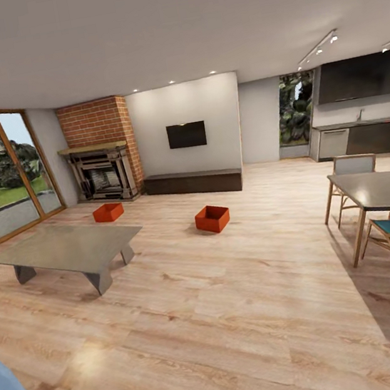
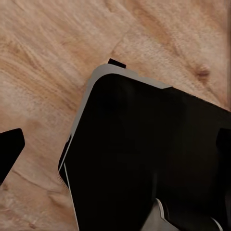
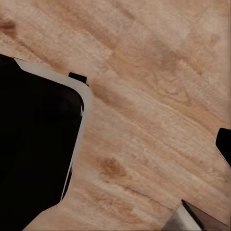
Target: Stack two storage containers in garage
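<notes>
Planks of light wood floor (image 1: pixel 228 316) run from just below the head camera across the living room; a low grey coffee table (image 1: pixel 70 247) stands at the left, a dining table (image 1: pixel 381 189) with chairs at the right; past them the two storage containers sit on the floor, well apart from each other; the nearer container (image 1: pixel 212 219) lies mid-room, turned at an angle so one corner faces the camera, its long axis hard to judge at this range; the farther container (image 1: pixel 108 212) rests just in front of the fireplace (image 1: pixel 102 172), also skewed to the planks, open top up; beyond them stand a dark low cabinet (image 1: pixel 193 182) and a wall screen (image 1: pixel 186 135). Both wrist views look down at the wood floor beside the robot's black base (image 2: pixel 149 159), so the arms hang low; a dark tip (image 2: pixel 10 149) edges the left wrist view, another (image 3: pixel 224 144) the right, but I cannot tell how far either pincer is parted; neither is seen holding anything.
</notes>
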You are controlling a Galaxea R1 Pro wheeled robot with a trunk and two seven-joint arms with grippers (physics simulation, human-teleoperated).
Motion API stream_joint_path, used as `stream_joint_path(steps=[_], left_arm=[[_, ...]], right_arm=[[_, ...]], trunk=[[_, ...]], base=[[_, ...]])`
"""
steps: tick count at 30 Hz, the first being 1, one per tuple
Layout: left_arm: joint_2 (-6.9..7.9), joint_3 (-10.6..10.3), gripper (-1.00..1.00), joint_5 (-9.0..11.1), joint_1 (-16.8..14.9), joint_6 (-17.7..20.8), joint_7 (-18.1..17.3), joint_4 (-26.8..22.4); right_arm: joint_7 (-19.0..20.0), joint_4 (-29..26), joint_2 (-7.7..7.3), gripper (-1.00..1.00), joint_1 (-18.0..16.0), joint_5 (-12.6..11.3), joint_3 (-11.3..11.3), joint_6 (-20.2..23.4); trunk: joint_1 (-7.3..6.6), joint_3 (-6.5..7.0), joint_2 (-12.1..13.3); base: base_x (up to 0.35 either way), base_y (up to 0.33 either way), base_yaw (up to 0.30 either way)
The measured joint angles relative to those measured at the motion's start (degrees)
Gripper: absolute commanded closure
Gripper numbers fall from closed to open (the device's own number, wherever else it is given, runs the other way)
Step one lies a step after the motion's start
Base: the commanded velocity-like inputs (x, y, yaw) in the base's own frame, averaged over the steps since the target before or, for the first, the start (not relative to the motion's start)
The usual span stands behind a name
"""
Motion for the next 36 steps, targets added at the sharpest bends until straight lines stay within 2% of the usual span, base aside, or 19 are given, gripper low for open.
stream_joint_path(steps=[15, 32, 36], left_arm=[[-0.14, 0.0, -1.00, -0.3, 0.0, 0.0, 0.0, -0.1], [-0.33, 0.0, -1.00, -0.2, 0.0, -0.2, 0.0, 0.0], [-0.33, 0.0, -1.00, -0.2, 0.0, -0.2, 0.0, 0.0]], right_arm=[[0.0, 0.2, -0.45, -1.00, 0.0, 0.1, 0.0, -0.1], [0.0, 0.2, -0.38, -1.00, 0.0, 0.1, -0.1, -0.2], [0.0, 0.2, -0.33, -1.00, 0.0, 0.1, -0.1, -0.2]], trunk=[[0.00, 0.00, 0.0], [0.00, 0.00, 0.0], [0.00, 0.00, 0.0]], base=[[0.324, 0.000, -0.012], [0.324, 0.000, -0.226], [0.324, 0.024, -0.077]])
